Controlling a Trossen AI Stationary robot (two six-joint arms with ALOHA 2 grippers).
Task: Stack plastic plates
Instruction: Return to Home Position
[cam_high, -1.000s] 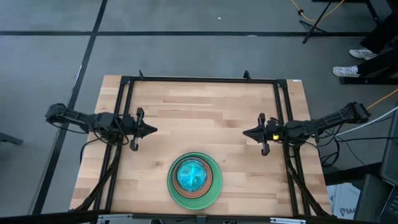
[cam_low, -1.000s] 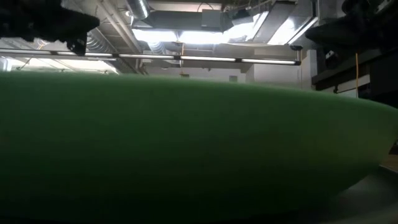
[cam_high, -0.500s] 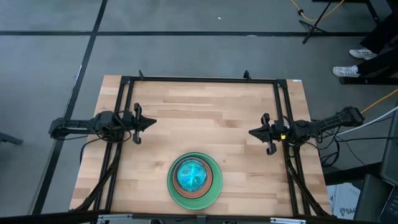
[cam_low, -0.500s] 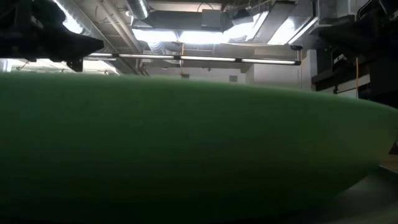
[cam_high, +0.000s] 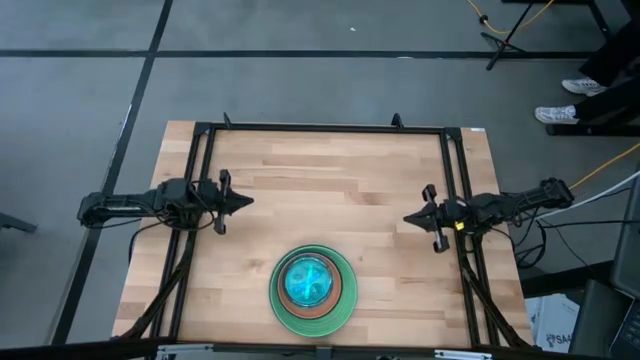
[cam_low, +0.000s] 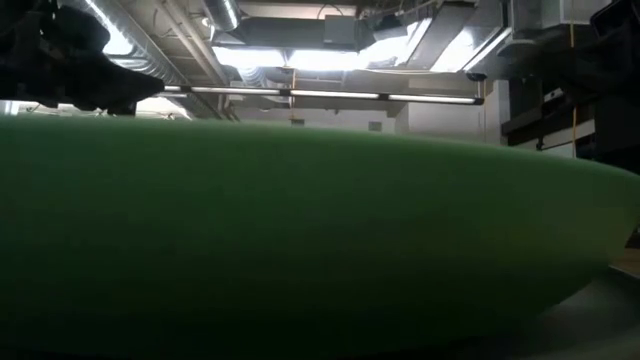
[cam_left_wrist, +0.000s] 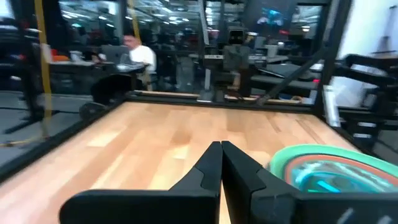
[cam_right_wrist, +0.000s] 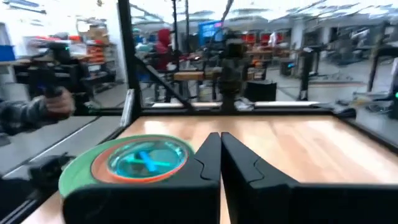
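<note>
A stack of plastic plates (cam_high: 313, 290) rests on the table near its near edge: a large light green plate at the bottom, a brown one on it, small translucent blue ones on top. It shows in the left wrist view (cam_left_wrist: 329, 171) and the right wrist view (cam_right_wrist: 134, 160), and its green rim (cam_low: 320, 240) fills the low view. My left gripper (cam_high: 246, 202) hovers shut over the table's left part, pointing right. My right gripper (cam_high: 408, 216) hovers shut over the right part, pointing left. Neither touches the plates.
A black frame (cam_high: 320, 128) runs along the table's far edge and down both sides. Bare wood (cam_high: 325, 190) lies between the two grippers and beyond the stack. People and workstations show in the room behind the table.
The left gripper moved a little toward the far edge, the right gripper toward the right edge and slightly nearer. The plate stack has stayed put. Both grippers stayed shut.
</note>
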